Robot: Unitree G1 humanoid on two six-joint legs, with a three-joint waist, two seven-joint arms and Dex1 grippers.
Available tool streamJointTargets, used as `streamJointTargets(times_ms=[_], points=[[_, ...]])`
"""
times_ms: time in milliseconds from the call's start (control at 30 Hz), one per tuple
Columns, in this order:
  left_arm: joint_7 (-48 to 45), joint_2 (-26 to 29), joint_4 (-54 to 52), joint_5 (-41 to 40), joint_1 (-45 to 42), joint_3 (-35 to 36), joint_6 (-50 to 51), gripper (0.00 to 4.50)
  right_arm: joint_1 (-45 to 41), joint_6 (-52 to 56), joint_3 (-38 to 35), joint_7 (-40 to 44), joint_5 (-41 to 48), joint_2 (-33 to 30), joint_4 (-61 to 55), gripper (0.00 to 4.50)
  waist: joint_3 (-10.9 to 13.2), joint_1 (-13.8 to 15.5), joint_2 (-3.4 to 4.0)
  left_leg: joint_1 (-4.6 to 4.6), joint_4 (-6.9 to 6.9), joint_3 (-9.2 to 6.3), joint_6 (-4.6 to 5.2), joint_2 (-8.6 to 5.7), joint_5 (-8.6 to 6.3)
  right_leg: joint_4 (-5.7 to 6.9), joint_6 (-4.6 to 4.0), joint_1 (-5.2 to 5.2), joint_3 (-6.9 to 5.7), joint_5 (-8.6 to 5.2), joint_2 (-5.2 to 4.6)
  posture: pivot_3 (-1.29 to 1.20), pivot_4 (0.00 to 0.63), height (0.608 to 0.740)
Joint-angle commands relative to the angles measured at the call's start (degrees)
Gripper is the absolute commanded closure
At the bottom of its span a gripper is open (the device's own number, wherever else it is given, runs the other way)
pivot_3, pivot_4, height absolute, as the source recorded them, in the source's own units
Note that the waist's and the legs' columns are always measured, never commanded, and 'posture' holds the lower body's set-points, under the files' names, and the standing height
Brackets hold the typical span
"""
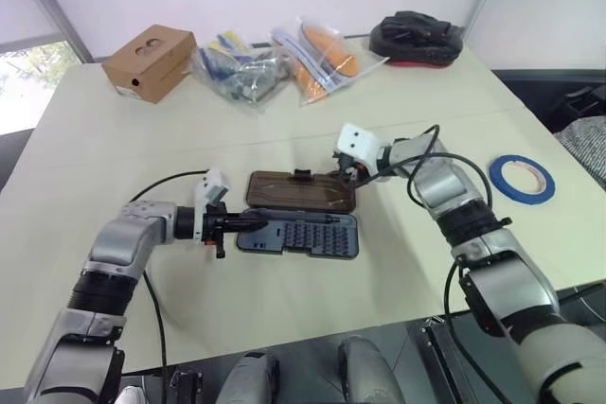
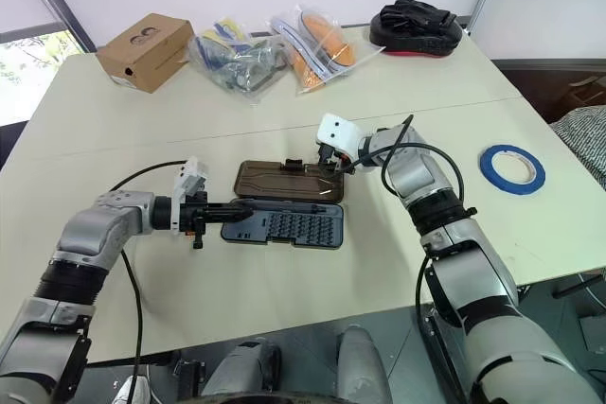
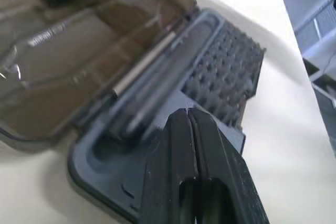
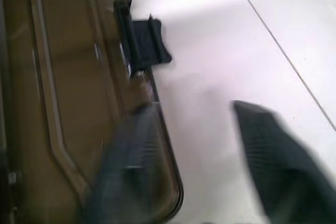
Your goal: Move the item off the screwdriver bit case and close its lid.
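Head views: the screwdriver bit case (image 1: 303, 234) lies open on the counter (image 1: 142, 139), its brown lid (image 1: 298, 191) flat just behind the tray (image 2: 284, 226). The left hand (image 1: 258, 221), pinched together on nothing, rests on the tray's left end. The right hand (image 1: 348, 169) sits behind the tray's right end, at the lid's corner.

Left wrist view: the closed fingertips (image 3: 178, 129) touch the tray beside the bit rows (image 3: 226, 72).

Right wrist view: the fingers (image 4: 126, 156) are partly open astride the lid's edge, near the latch (image 4: 142, 40).

The lid looks like light, stiff, slick plastic. It is probably best taken at the free edge by the latch and swung over the tray, with the left hand pinning the tray against sliding.
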Motion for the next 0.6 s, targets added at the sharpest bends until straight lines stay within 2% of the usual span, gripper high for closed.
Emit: streamJointTargets(times_ms=[33, 367, 600], points=[[0.8, -0.2, -1.0, 0.5, -0.1, 0.0, -1.7, 4.5, -3.2, -2.2, -0.3, -0.3, 0.1, 0.5, 2.1, 0.05, 0.0, 0.0, 0.0, 0.0, 0.0, -0.01, 0.0, 0.0, 0.0, 0.01, 0.0, 0.0, 0.0, 0.0, 0.0, 0.0, 0.15, 0.74], [1.5, -1.0, 0.1, 2.0, 1.3, -0.6, -4.4, 4.5, -6.6, -4.9, -0.3, 0.1, -0.1, 2.6, 13.6, 0.05, 0.0, -0.2, 0.0, 0.01, -0.01, 0.0, 0.0, 0.01, 0.0, 0.02, 0.0, -0.02, 0.0, 0.0, 0.0, 0.0, 0.15, 0.74], [1.7, -0.7, -0.5, 1.9, 2.1, -0.4, -4.7, 4.5, -6.3, -6.2, -0.1, 0.2, -0.3, 3.3, 16.1, 0.05, 0.0, -0.2, 0.01, 0.02, -0.01, 0.0, 0.0, 0.01, 0.0, 0.04, 0.0, -0.02, 0.0, 0.0, 0.0, 0.0, 0.15, 0.74]])
